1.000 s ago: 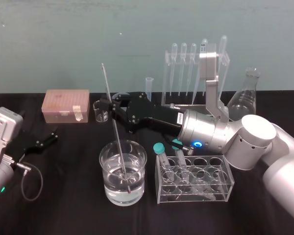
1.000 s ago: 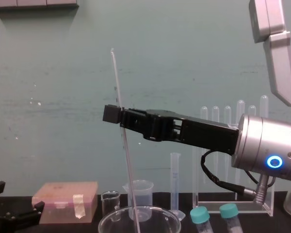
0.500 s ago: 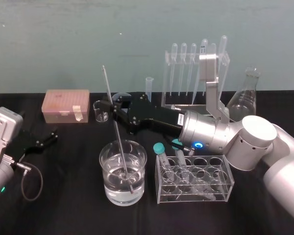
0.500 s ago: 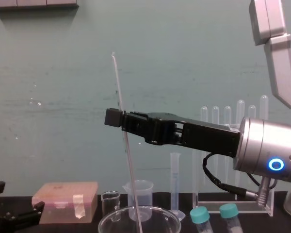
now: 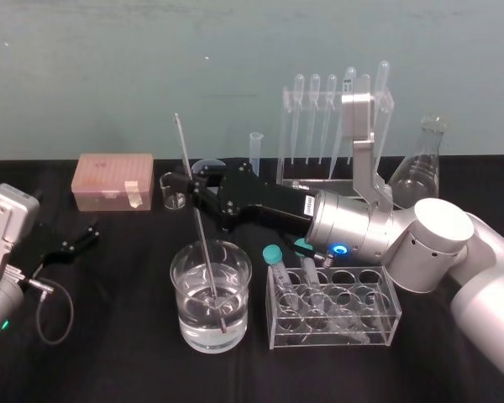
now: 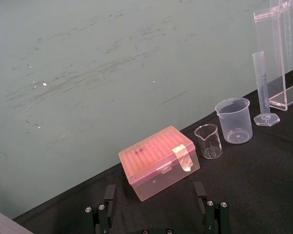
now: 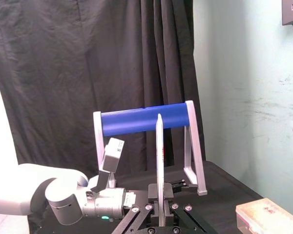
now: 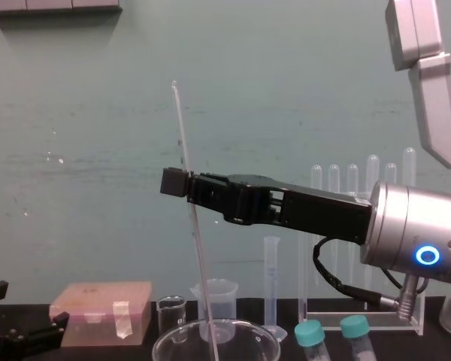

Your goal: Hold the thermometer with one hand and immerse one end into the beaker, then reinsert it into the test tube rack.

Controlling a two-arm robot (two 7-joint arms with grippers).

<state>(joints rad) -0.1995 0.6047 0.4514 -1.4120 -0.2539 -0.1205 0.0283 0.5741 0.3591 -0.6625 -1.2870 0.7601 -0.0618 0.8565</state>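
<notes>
Head view: thermometer (image 5: 200, 225) dipped into the beaker (image 5: 181, 285).
The right gripper (image 5: 191, 186) clamps the rod mid-shaft, tilted so its red tip, apparently submerged, reaches the water; the test tube rack (image 5: 315, 180) stands beside the beaker, and the left gripper (image 5: 77, 238) is parked open on the tabletop.

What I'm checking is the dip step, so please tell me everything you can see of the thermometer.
The thermometer is a very long, thin rod that looks like clear glass, with a small red tip at its lower end. The right pincer is shut on its upper part. It leans slightly, top toward the robot's left. Its lower end dips into the clear liquid in the wide beaker, with the tip near the bottom. Whether it touches the glass cannot be told. Its top stands free.
</notes>
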